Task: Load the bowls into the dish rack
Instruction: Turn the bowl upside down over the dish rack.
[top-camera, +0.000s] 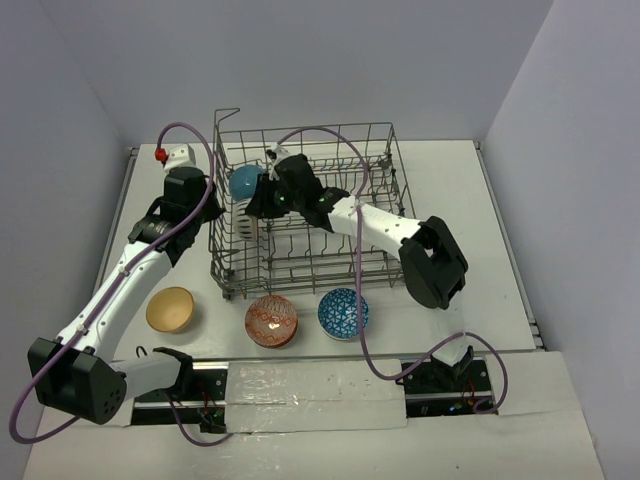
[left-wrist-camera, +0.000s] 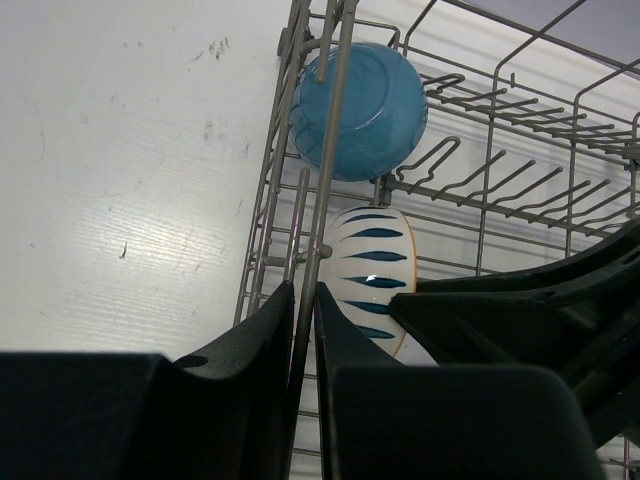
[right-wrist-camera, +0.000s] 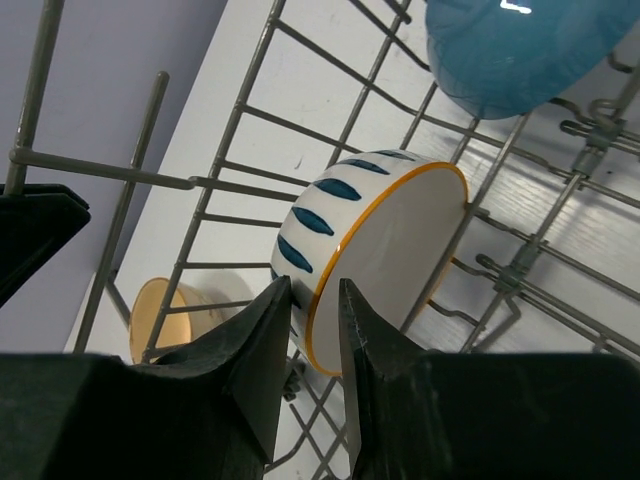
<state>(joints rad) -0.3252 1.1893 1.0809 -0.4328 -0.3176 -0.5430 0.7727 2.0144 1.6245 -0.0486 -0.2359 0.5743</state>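
Right pincer (right-wrist-camera: 313, 292) straddles the rim of a glossy white ceramic bowl (right-wrist-camera: 390, 235) with blue dashes and an orange edge, grip uncertain. It stands on edge between tines of the grey wire dish rack (top-camera: 290, 262), whose side wire the left pincer (left-wrist-camera: 305, 300) clamps.

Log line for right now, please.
left claw: shut on rack | right claw: astride striped bowl rim, grip unclear | also racked: blue bowl | on table: yellow bowl, red bowl, patterned bowl
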